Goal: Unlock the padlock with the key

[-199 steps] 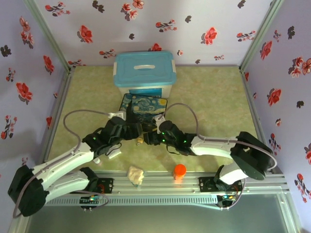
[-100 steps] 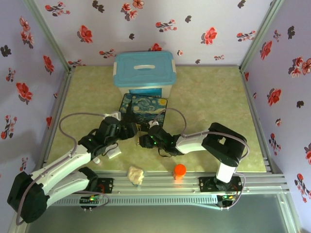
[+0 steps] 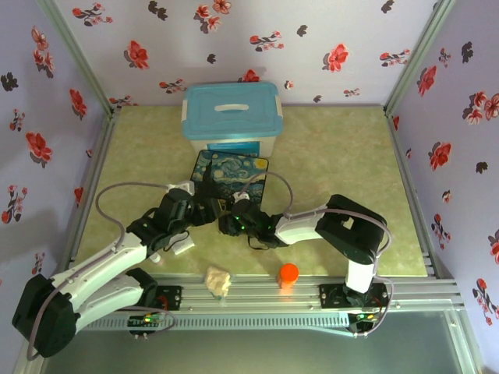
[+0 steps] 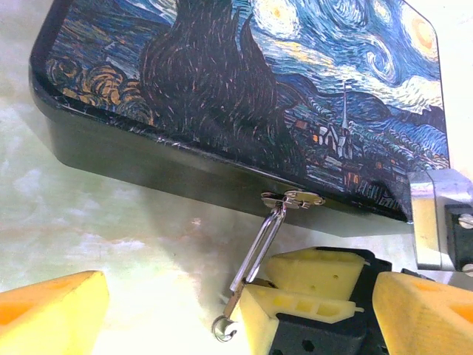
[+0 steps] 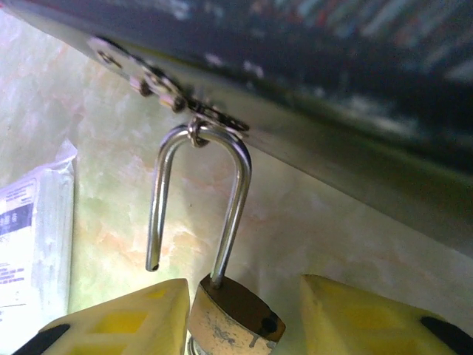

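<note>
Padlock (image 5: 235,314) (shackle (image 5: 235,207) open) on painted box (image 4: 259,89) clasp (image 4: 292,198)

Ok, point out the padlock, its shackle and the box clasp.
padlock (image 5: 233,314): right wrist view, on the brass body.
shackle (image 5: 238,207): right wrist view, on its right leg.
clasp (image 4: 293,198): left wrist view, on its metal plate.

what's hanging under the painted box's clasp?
The padlock: its shackle hooks through the clasp on the painted box, one leg free of the brass body, which sits between the jaws of the right gripper. The body's underside is cut off from view.
</note>
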`<state>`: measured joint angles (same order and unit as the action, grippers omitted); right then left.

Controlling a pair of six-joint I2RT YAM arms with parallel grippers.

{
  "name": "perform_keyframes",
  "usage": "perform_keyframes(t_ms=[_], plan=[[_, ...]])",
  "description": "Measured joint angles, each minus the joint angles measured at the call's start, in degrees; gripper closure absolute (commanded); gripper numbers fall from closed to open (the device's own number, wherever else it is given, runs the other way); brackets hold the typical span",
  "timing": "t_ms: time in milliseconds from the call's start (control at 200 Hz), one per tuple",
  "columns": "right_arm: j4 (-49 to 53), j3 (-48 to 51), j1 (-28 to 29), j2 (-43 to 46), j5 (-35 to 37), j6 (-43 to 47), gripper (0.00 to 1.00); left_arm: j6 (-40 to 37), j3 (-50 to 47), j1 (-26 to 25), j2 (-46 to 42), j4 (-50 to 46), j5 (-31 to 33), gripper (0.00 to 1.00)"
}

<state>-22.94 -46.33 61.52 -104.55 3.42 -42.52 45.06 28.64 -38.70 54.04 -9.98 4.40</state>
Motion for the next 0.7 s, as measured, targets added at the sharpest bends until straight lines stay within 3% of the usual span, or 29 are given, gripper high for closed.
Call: perform_keyframes(t_ms=[700], plan=[[-1.9,-0.2,0.0,-0.6,-0.1,-1.6,0.75,0.0,0.0,0.1,0.9,0.8,0.0,0.07]])
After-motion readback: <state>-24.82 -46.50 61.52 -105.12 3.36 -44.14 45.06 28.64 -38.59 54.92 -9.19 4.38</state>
